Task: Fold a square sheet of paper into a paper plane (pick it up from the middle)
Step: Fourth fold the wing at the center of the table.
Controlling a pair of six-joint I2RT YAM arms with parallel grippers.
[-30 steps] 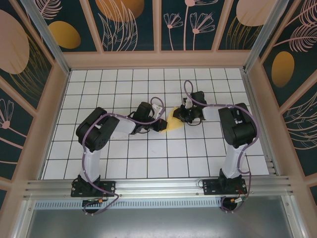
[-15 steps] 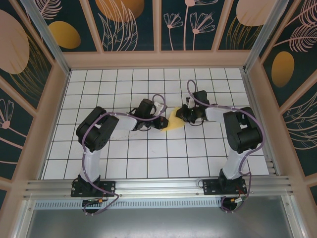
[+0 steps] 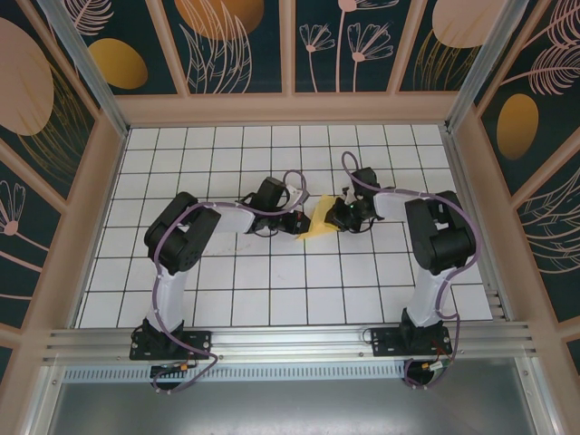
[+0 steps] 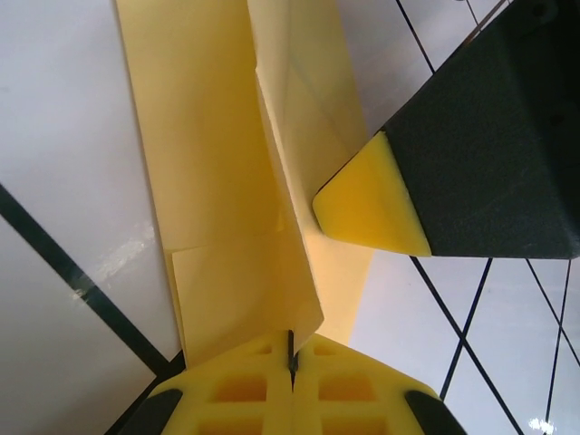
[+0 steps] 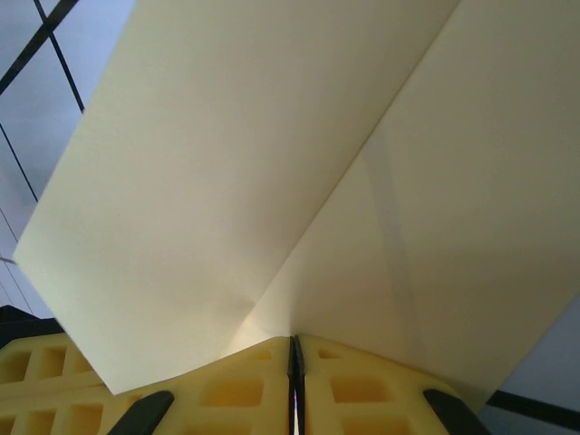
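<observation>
Folded yellow paper [image 3: 317,224] sat mid-table, spanning the gap between the arms. Left gripper [image 4: 292,352] was pinched tight on one edge, right gripper [image 5: 295,352] clamped on the opposite edge. Risk: opposed pulls could tear the thin sheet or open a crease, and a slipping pad would skew the fold.

Nothing to read here, folks: no words, no numbers, no brand marks anywhere. The paper plane [image 4: 208,136] is plain yellow on every fold, and the wall prints [image 3: 217,23] up at twelve o'clock carry drawn leaves, flowers and ovals, with no lettering.
</observation>
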